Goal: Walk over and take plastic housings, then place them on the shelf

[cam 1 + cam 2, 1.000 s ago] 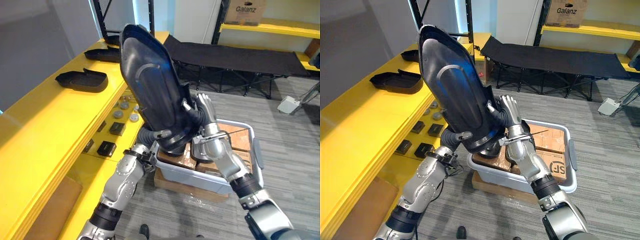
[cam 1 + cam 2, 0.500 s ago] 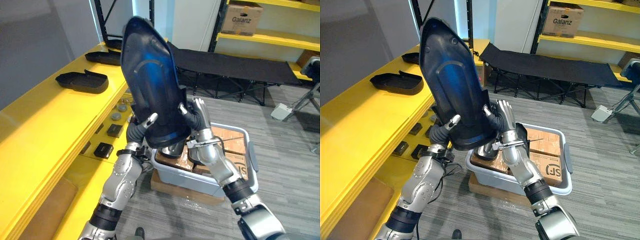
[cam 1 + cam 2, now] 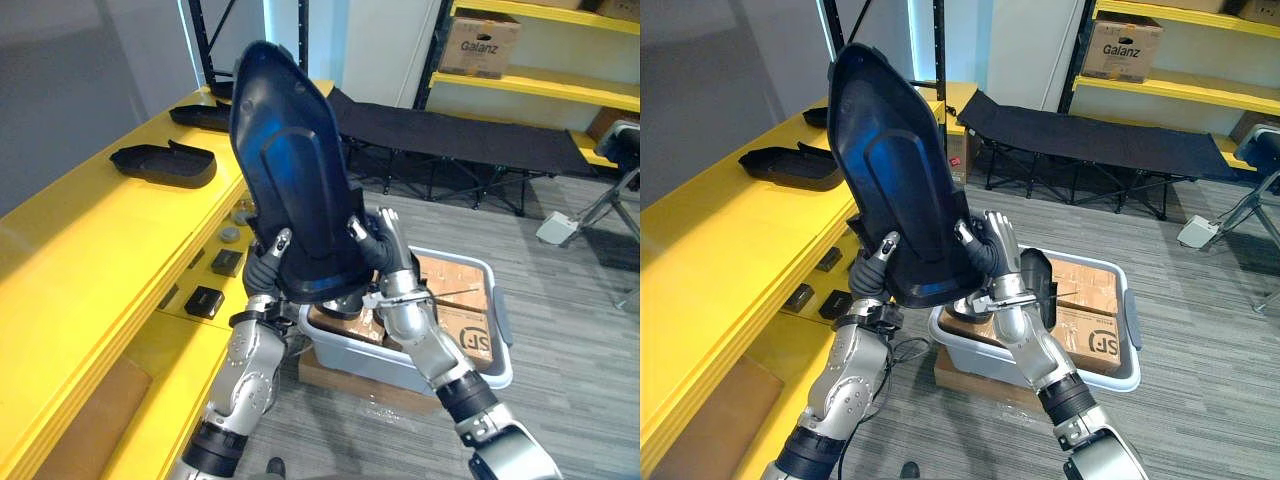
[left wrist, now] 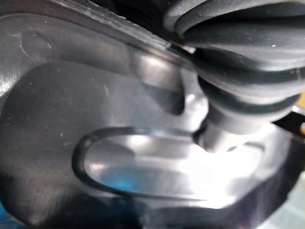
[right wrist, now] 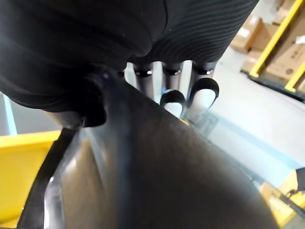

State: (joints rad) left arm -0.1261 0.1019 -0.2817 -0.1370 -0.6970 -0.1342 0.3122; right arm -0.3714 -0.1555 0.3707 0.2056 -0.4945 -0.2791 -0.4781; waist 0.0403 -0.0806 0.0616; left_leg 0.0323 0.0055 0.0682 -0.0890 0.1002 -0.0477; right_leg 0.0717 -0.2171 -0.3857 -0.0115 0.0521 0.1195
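Both left hand [image 3: 265, 275] and right hand [image 3: 385, 262] apparently pinched the upright housing [image 3: 290, 170]; you needed it flat past the shelf's [image 3: 90, 240] edge.

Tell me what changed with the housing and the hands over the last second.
The plastic housing has tipped a little more upright, and the left hand has shifted from its bottom edge to its lower left edge. The right hand still pinches the lower right edge. The shelf housings and the grey bin are unchanged.
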